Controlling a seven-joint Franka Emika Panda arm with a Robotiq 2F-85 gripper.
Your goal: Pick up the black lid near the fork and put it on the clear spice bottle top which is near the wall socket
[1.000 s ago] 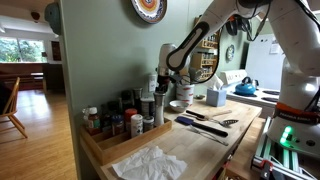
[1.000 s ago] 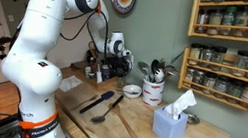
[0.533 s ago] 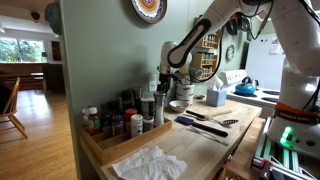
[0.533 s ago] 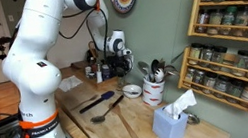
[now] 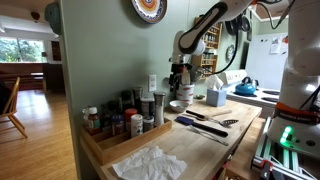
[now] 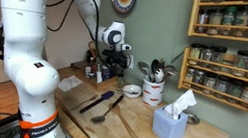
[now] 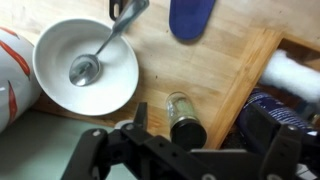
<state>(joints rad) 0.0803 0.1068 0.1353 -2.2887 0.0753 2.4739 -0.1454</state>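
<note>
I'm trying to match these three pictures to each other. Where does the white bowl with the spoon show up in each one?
Exterior view: the white bowl sits just right of centre, at mid-height.
Exterior view: the bowl is at centre, just left of the utensil crock.
Wrist view: it fills the upper left, with the spoon inside.
Shared landmark: the red-striped crock stands right beside the bowl.

The arm (image 6: 28,55) is showing smooth, rounded white shells in both exterior views, with darker seams running around its joints. A thin black cable (image 6: 85,25) is hanging along its upper links. The hand (image 6: 114,58) is appearing matte black, its angular linkages filling the wrist view's lower edge.
</note>
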